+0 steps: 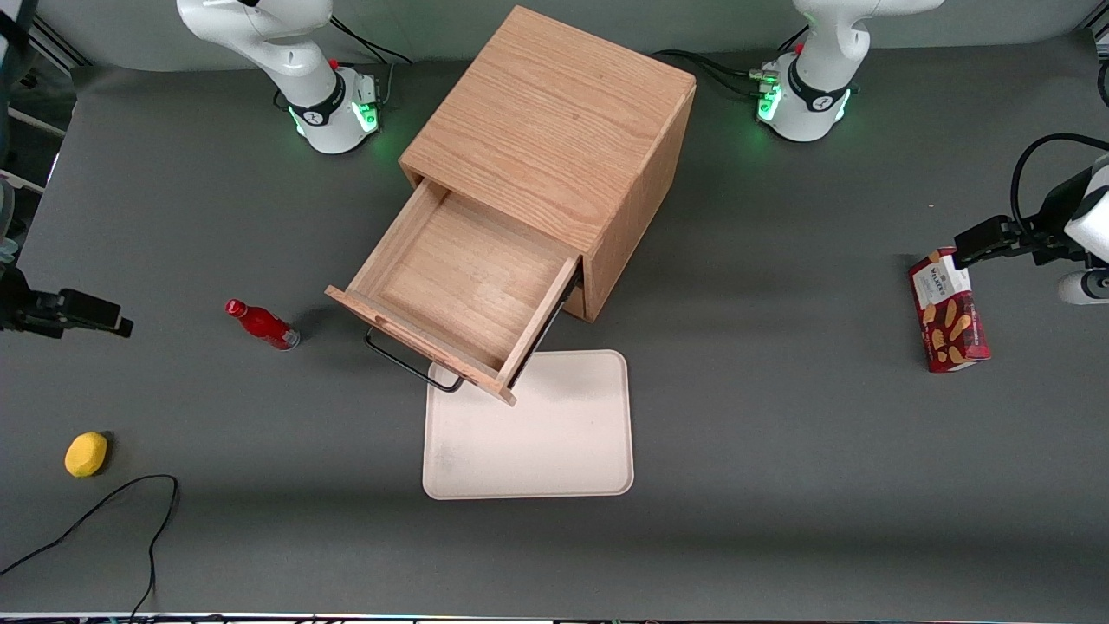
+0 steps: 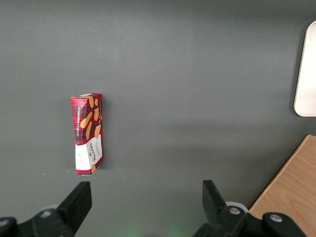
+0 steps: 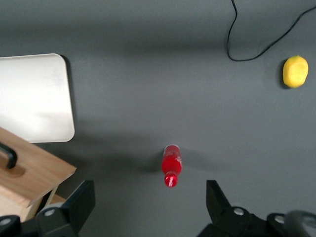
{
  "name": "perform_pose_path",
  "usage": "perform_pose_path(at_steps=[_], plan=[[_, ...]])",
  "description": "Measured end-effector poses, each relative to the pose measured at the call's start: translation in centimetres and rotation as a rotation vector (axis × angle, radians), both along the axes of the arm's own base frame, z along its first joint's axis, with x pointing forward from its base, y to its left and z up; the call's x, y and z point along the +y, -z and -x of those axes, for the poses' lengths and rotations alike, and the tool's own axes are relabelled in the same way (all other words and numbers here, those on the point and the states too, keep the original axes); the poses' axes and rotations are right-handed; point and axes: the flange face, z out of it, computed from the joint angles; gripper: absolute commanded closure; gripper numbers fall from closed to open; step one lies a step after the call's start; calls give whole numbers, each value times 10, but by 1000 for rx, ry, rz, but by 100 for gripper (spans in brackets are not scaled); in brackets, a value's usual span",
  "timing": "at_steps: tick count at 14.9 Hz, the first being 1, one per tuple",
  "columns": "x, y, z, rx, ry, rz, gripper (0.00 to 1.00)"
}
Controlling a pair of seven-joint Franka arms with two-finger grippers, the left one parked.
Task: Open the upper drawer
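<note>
The oak cabinet (image 1: 554,121) stands mid-table, and its upper drawer (image 1: 459,277) is pulled far out toward the front camera, showing a bare wooden inside. Its thin black bar handle (image 1: 407,360) hangs off the drawer front. The right wrist view catches a corner of the drawer front (image 3: 29,173) and part of the handle (image 3: 9,155). My gripper (image 1: 104,316) is off toward the working arm's end of the table, well apart from the drawer. It hovers open (image 3: 150,197) above the table with nothing between its fingers (image 3: 81,200).
A red bottle (image 1: 262,324) lies between the gripper and the drawer. A cream tray (image 1: 537,433) sits under the drawer's front edge. A yellow lemon (image 1: 86,454) and a black cable (image 1: 104,520) lie nearer the camera. A biscuit box (image 1: 949,312) lies toward the parked arm's end.
</note>
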Motion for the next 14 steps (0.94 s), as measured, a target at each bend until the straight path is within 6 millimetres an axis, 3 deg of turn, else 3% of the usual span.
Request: perform_pose_path(at_steps=[4,8,11,14], plan=[[7,-8,36,23,56,26,0],[36,14,66,-5,25,74,0],[58,18,73,-18,-6,87,0],[58,17,73,-23,-5,87,0]])
